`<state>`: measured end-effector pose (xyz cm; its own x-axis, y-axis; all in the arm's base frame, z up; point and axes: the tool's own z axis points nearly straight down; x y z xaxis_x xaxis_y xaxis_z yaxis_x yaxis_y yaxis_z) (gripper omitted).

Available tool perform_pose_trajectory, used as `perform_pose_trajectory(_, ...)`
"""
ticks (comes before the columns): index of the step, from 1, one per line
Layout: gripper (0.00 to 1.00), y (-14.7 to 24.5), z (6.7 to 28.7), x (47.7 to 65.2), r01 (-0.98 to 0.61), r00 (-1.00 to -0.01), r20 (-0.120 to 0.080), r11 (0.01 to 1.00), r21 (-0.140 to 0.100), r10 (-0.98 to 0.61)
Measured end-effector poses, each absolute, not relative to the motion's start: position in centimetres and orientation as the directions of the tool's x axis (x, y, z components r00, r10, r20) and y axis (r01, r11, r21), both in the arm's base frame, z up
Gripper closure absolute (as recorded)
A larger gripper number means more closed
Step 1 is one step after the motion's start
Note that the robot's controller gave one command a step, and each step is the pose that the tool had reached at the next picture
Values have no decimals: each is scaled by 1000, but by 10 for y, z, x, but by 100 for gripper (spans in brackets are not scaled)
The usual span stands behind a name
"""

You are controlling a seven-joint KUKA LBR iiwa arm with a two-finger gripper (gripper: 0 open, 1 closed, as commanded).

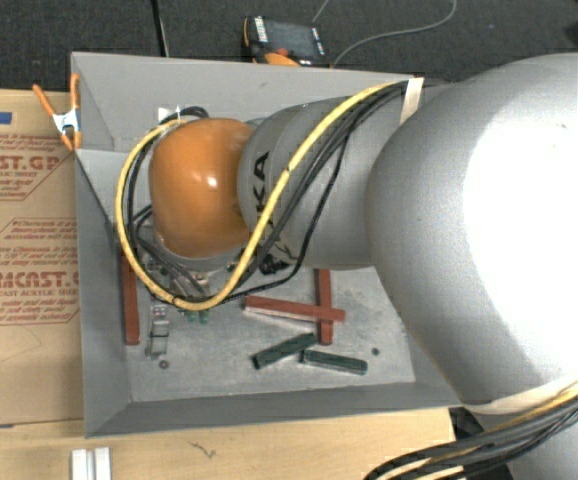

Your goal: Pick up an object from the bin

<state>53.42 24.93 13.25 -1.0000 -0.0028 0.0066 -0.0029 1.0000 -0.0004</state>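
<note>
A: Where's the gripper (158,332)?
B: Bin's (102,368) 8 o'clock, low beside the brown stick (129,303) along the wall, likely the nearest pick. Apart or together: unclear, wrist (195,194) hides it. Red sticks (295,311) at 5 o'clock.

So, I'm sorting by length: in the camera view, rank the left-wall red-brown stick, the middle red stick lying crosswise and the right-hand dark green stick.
1-2, unranked: middle red stick and left-wall red-brown stick look alike, and the left one's top may be hidden by the arm.
3: right-hand dark green stick.
</note>
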Motion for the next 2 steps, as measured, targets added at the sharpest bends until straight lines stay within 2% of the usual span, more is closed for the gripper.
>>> perform_pose_trajectory(1,0,205,123,576,5,-1000,-3,1000,0,5)
perform_pose_trajectory(2,0,114,122,563,47,-999,1,999,-3,47)
